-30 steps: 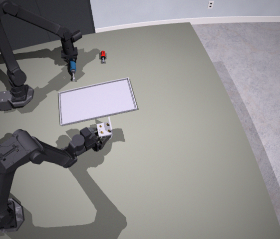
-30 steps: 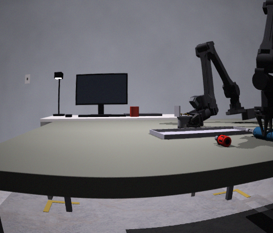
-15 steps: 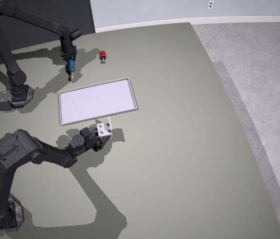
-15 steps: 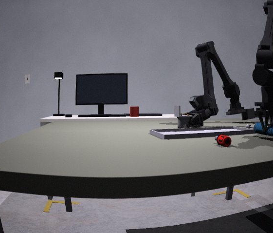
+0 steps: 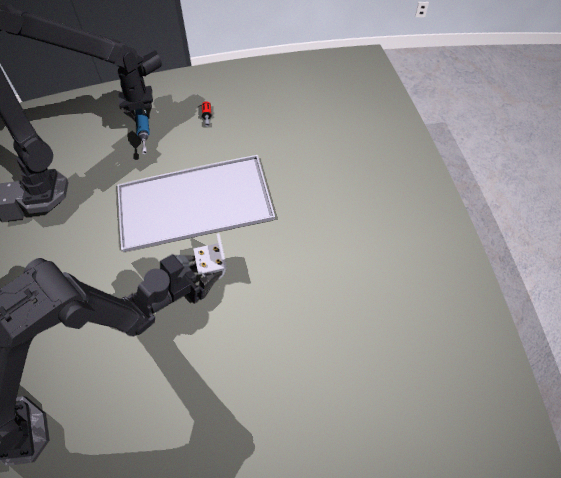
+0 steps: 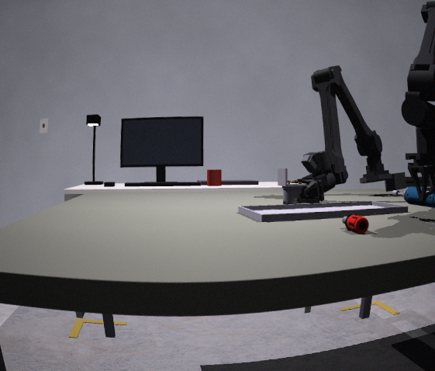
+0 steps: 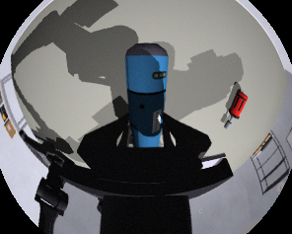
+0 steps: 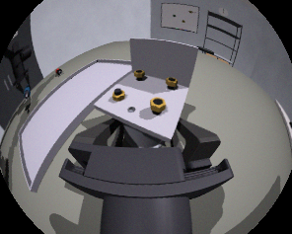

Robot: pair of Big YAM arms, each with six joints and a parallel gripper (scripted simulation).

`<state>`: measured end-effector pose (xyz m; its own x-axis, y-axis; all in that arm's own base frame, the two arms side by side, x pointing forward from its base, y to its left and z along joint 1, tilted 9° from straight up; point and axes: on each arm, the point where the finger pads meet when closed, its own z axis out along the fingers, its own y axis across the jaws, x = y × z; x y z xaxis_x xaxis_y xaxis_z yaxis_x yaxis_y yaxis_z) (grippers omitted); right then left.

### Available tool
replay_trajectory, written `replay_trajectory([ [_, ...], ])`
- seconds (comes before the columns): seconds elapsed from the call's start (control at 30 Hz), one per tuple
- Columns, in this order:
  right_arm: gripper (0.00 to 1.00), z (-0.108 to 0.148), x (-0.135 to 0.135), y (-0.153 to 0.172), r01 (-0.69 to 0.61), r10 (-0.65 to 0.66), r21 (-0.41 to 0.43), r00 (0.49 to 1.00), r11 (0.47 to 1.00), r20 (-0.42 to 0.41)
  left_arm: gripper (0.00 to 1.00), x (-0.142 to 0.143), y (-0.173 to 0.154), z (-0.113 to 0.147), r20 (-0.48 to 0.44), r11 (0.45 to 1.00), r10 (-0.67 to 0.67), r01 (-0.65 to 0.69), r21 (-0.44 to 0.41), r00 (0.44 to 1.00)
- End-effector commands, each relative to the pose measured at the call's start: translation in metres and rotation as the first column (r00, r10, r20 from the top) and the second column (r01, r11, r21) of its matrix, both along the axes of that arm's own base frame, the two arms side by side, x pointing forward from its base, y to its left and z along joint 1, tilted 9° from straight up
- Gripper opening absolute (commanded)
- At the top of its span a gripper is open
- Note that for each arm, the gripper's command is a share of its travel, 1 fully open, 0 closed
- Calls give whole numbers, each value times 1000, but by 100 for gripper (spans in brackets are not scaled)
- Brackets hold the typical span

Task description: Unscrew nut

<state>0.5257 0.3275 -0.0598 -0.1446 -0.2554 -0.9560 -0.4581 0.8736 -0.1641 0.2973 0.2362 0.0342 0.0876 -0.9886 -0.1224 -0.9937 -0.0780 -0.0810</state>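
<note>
The joint module [image 5: 209, 258] [image 6: 290, 194] [image 8: 143, 105] stands upright just in front of the white tray, a white bracket with several brass nuts [image 8: 157, 104] on top. I cannot tell which nut is screwed down. My right gripper [image 5: 203, 278] [image 6: 305, 192] [image 8: 146, 117] reaches in low from the side, and its fingers clasp the module's dark body below the bracket. My left gripper [image 5: 140, 115] [image 6: 425, 190] [image 7: 146, 117] is shut on the dark blue nut driver [image 5: 142, 125] [image 6: 429, 197] [image 7: 145, 95]. It holds the driver nearly level a little above the table, far from the module.
A shallow white tray [image 5: 193, 169] [image 6: 289, 216] [image 8: 64, 113] lies between the two arms. A short red tool [image 5: 206, 109] [image 6: 355, 223] [image 7: 238, 104] lies on the table beyond the tray, near the driver. A side desk with a monitor stands off the table.
</note>
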Motion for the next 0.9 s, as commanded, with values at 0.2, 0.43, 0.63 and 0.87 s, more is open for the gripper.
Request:
replay_trajectory([
  [0.2,59,-13,2,-11,16,-16,-17,999,1000,-28,42,22,8,46,64,999,-4,1,44,998],
  [0.43,59,-13,2,-11,16,-16,-17,999,1000,-28,42,22,7,51,64,999,-6,3,45,998],
  [0.63,59,-13,2,-11,16,-16,-17,999,1000,-28,42,21,6,60,65,999,-4,1,45,998],
  [0.87,59,-13,2,-11,16,-16,-17,999,1000,-28,42,20,4,72,66,999,-4,1,46,998],
])
